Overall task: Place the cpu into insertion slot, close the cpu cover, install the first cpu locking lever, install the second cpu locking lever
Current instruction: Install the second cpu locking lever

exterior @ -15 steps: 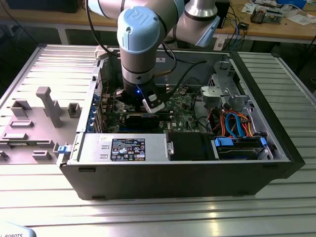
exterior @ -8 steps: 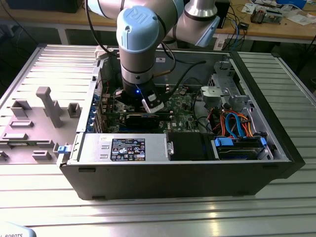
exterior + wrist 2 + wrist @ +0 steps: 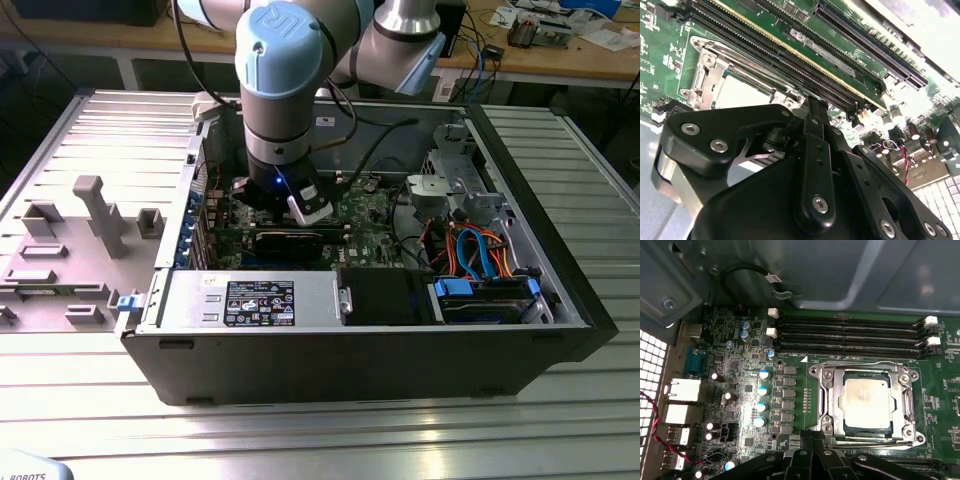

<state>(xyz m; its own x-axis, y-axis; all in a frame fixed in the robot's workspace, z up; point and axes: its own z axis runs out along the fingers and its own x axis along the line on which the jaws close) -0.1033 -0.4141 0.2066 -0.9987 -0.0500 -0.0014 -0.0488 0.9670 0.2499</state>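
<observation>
The cpu [image 3: 865, 400] lies flat in the insertion slot [image 3: 912, 436] on the green motherboard [image 3: 795, 405], its silver top showing. The cpu cover [image 3: 832, 390], a silver frame, is folded down around it. Thin metal lever rods run along the socket's sides. My gripper [image 3: 807, 436] is shut, its black tips together at the socket's corner with nothing seen between them. In the second wrist view the gripper [image 3: 812, 106] reaches down beside the cpu [image 3: 740, 92] and the cpu cover [image 3: 705, 75]. In the exterior view the gripper [image 3: 287, 205] hangs inside the open computer case [image 3: 560, 300].
Long black memory slots [image 3: 850, 335] run beside the socket. A black cable [image 3: 747, 272] loops by the case wall, with capacitors [image 3: 762, 390] and rear ports [image 3: 682, 390] nearby. A black expansion card [image 3: 290, 240], a power supply [image 3: 250, 300] and drive cables [image 3: 480, 255] crowd the case.
</observation>
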